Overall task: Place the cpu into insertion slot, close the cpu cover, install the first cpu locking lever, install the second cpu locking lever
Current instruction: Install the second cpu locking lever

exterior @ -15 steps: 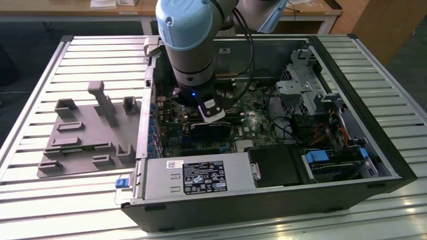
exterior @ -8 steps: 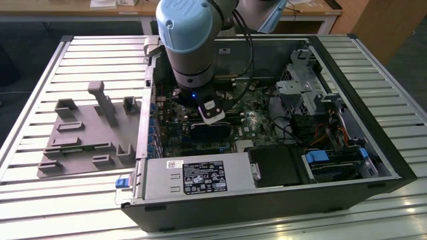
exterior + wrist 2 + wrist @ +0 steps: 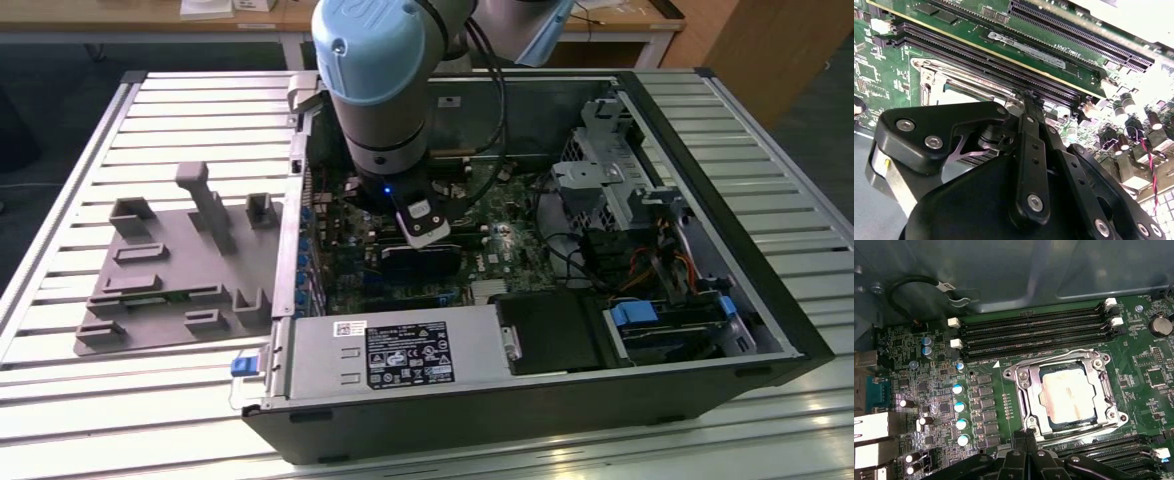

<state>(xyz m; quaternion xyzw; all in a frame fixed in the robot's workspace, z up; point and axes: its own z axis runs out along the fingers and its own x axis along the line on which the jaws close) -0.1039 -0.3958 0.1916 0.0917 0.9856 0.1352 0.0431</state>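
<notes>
CPU (image 3: 1068,396) sits in the insertion slot (image 3: 1030,426) under the closed cpu cover (image 3: 1021,380), and the gripper (image 3: 1026,437) is shut and empty, inside the case (image 3: 747,330) on a slatted table (image 3: 80,150).

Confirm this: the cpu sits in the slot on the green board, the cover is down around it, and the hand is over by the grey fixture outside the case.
Wrong on the hand. In the first wrist view it is at the edge of the cover, inside the case, not by the grey fixture. The rest holds: the cpu sits in the slot with the cover down around it.
</notes>
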